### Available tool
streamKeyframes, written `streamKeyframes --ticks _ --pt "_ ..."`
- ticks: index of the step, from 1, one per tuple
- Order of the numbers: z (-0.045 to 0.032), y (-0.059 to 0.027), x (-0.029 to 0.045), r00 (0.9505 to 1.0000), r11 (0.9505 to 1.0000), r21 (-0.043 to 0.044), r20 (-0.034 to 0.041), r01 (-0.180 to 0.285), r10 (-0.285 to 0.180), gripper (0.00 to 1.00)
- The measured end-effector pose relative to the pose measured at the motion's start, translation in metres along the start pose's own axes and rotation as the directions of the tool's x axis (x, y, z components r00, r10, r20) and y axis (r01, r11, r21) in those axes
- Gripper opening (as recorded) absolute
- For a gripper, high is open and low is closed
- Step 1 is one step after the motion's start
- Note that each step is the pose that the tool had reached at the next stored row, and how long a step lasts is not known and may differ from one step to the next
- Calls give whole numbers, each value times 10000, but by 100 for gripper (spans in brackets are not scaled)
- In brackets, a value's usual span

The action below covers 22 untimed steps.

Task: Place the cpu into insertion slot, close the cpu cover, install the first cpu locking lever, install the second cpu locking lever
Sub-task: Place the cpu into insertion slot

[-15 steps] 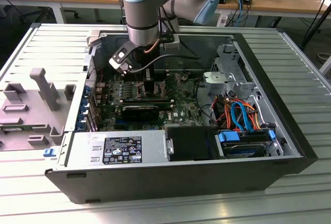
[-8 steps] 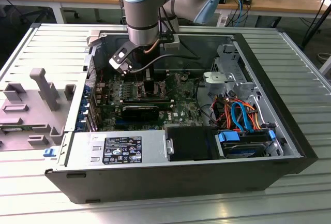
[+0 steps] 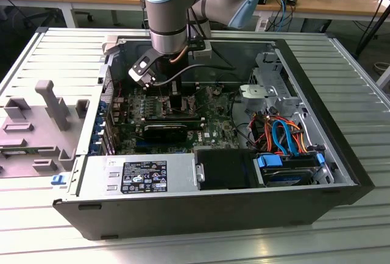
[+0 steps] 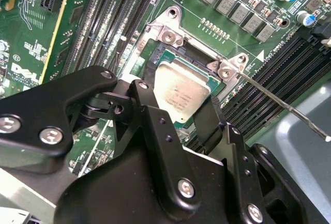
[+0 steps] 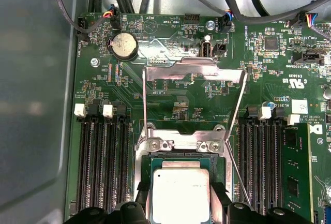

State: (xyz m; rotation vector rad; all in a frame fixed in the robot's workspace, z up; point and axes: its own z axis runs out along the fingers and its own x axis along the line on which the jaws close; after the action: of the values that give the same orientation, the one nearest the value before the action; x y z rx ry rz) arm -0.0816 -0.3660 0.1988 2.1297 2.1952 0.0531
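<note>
Clasping the cpu, pincer about half open.

Upright arm, end effector low, pointed straight down.

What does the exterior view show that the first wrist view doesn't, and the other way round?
Exterior view: the open computer case, the robot arm reaching into it, the power supply box, orange and blue cables, the slatted table. First wrist view: the chip set in or just over its socket, the cover raised on its hinge, a coin battery. Both: the green circuit board and the pincer, which in the first wrist view straddles the chip.
</note>
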Motion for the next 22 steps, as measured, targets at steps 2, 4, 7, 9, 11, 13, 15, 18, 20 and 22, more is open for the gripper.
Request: streamKeyframes --ticks 2,4,7,9,11,13,15,18,20,22 --pt "-3 0 0 10000 10000 0 2 -2 2 54" --pt "-9 -2 -1 10000 10000 2 5 -7 7 54" --pt "-17 -5 -1 10000 10000 0 5 -24 24 54" --pt "-17 -5 -2 10000 10000 4 13 -98 98 54" --pt "-18 -5 -2 9993 9993 13 35 -362 362 54" --pt "-17 -4 -6 9997 9997 8 24 -233 233 54" --pt "-13 18 -40 9999 9999 4 13 -103 103 54" --pt "-11 20 -21 9999 9999 4 12 -106 106 54" --pt "-10 18 -15 9999 9999 5 13 -117 117 54" --pt "-10 12 -14 9999 9999 7 17 -158 158 54"
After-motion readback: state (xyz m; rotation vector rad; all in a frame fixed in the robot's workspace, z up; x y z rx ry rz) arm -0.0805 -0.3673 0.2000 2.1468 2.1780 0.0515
